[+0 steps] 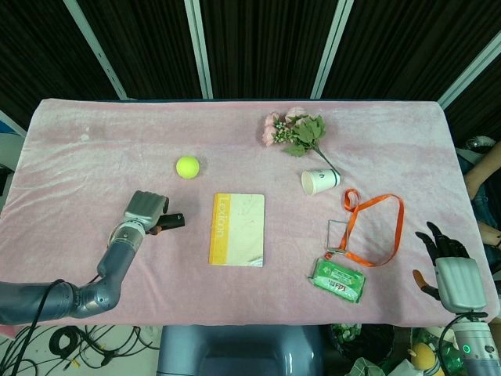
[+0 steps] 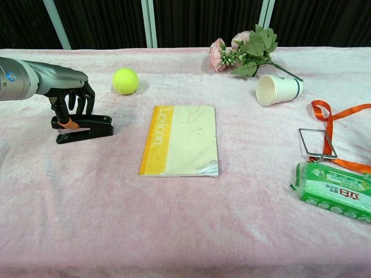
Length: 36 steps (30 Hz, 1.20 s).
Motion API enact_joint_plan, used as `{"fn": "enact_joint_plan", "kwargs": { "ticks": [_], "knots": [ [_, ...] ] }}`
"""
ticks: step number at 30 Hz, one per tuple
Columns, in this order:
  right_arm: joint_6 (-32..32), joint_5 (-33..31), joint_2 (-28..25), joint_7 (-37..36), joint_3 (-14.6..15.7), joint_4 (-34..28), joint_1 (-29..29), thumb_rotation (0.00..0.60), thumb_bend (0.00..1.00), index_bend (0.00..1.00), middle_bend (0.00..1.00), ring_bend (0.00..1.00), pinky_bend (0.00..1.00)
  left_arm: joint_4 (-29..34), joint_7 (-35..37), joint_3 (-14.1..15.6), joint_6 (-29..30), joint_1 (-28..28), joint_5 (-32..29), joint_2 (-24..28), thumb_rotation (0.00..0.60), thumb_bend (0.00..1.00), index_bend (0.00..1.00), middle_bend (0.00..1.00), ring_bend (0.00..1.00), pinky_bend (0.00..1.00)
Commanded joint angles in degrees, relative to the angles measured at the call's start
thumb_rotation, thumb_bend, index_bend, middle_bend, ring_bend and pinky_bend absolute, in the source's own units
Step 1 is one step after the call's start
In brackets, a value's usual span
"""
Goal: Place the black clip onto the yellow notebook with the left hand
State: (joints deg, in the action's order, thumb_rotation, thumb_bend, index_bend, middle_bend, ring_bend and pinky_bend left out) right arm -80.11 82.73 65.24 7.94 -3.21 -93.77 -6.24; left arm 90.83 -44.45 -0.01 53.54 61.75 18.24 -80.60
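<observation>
The black clip (image 1: 174,221) (image 2: 84,128) lies on the pink cloth, left of the yellow notebook (image 1: 237,229) (image 2: 181,139). My left hand (image 1: 145,211) (image 2: 72,95) is over the clip's left end, fingers curled down. An orange-tipped finger and another finger pinch that end, while the clip's body rests on the cloth. A gap of bare cloth separates the clip from the notebook, which lies flat with its yellow spine toward the clip. My right hand (image 1: 450,262) hovers at the table's front right edge, fingers spread and holding nothing; the chest view does not show it.
A yellow tennis ball (image 1: 187,166) (image 2: 125,80) sits behind the clip and notebook. At back right are pink flowers (image 1: 293,131) (image 2: 243,51) and a tipped paper cup (image 1: 320,180) (image 2: 278,89). An orange lanyard (image 1: 376,227) (image 2: 339,113) and a green packet (image 1: 337,279) (image 2: 333,191) lie right of the notebook.
</observation>
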Motion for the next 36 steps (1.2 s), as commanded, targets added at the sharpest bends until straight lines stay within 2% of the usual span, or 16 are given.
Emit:
{"fn": "enact_joint_plan", "kwargs": {
  "ticks": [1, 21, 28, 36],
  "knots": [
    [-0.1, 0.0, 0.1, 0.1, -0.1, 0.0, 0.0, 0.600, 0.22, 0.21, 0.07, 0.19, 0.21, 0.2, 0.1, -0.1, -0.3, -0.1, 0.0, 0.1, 0.600, 0.28, 0.42, 0.45, 0.34, 0.49],
    [0.8, -1.9, -0.3, -0.6, -0.5, -0.7, 0.0, 0.600, 0.22, 0.21, 0.06, 0.19, 0.21, 0.0, -1.2, -0.4, 0.4, 0.4, -0.9, -0.7, 0.600, 0.28, 0.44, 0.45, 0.35, 0.50],
    [0.6, -1.5, -0.4, -0.4, -0.4, -0.7, 0.0, 0.600, 0.22, 0.21, 0.07, 0.19, 0.21, -0.6, -2.0, -0.4, 0.6, 0.6, -1.2, -1.5, 0.600, 0.28, 0.45, 0.47, 0.36, 0.54],
    [0.7, -1.5, -0.4, -1.0, -0.3, -0.6, -0.1, 0.600, 0.22, 0.21, 0.06, 0.19, 0.21, -0.8, -2.5, -0.6, 1.2, 0.7, -1.0, -2.3, 0.600, 0.38, 0.48, 0.51, 0.40, 0.61]
  ]
}}
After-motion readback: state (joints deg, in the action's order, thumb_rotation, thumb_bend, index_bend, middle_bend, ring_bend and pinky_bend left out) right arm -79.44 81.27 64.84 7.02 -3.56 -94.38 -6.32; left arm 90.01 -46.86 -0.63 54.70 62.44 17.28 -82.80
